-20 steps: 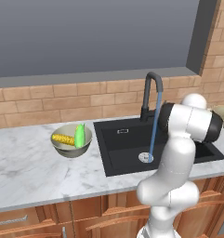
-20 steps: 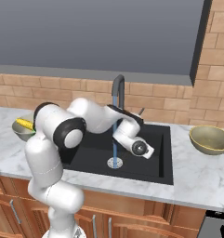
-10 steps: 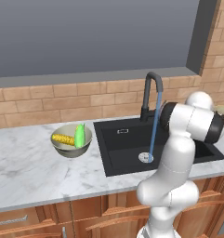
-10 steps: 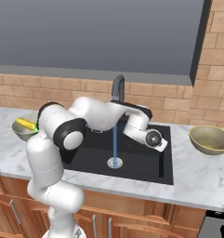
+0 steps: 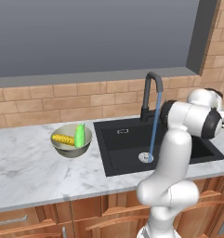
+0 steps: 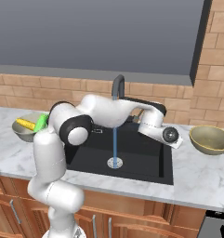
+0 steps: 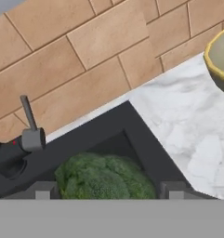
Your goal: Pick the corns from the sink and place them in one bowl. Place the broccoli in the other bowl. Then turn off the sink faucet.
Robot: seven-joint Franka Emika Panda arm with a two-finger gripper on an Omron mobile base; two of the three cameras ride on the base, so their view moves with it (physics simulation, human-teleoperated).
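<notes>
Broccoli (image 7: 104, 179) between the gripper (image 7: 105, 189) tips, clamped, at sink (image 6: 146, 160) right edge.
Corns (image 5: 71, 137) in pale bowl (image 5: 71, 149) on left counter; faucet (image 5: 150, 95) running into basin; olive bowl (image 6: 211, 139) on right counter, near the hand.

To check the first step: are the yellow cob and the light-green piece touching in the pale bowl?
Touching: left base view shows the cob meeting the green piece.
</notes>
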